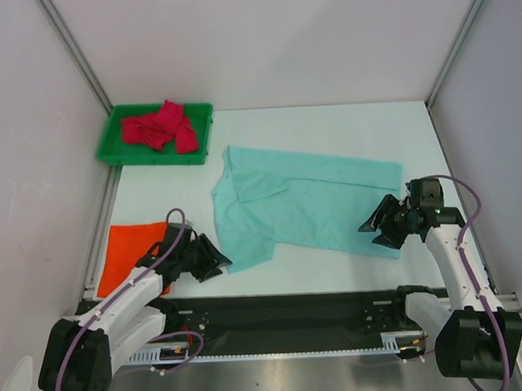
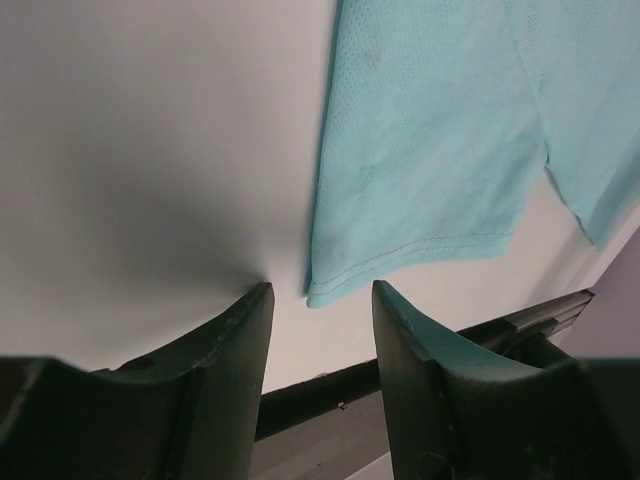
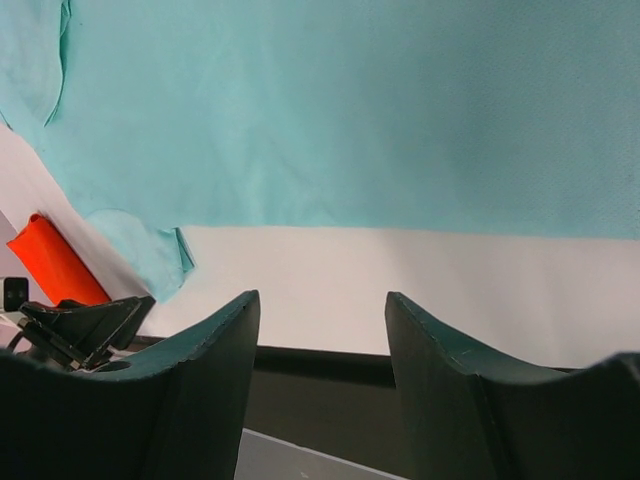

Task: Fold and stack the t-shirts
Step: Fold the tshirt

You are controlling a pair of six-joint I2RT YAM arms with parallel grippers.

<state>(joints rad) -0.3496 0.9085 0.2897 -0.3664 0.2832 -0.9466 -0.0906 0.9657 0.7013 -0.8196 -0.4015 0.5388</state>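
Observation:
The mint green t-shirt (image 1: 305, 202) lies spread out, partly folded, in the middle of the table. The bright orange t-shirt (image 1: 128, 253) lies folded flat at the near left. The crimson red t-shirt (image 1: 159, 128) sits crumpled in the green tray (image 1: 117, 153) at the far left. My left gripper (image 1: 219, 259) is open and empty, just short of the mint shirt's near left corner (image 2: 330, 290). My right gripper (image 1: 378, 227) is open and empty at the mint shirt's near right edge (image 3: 400, 150). The orange shirt also shows in the right wrist view (image 3: 55, 262).
White walls close in the table on three sides. A black rail (image 1: 293, 309) runs along the near edge between the arm bases. Bare white table (image 1: 328, 131) lies behind the mint shirt.

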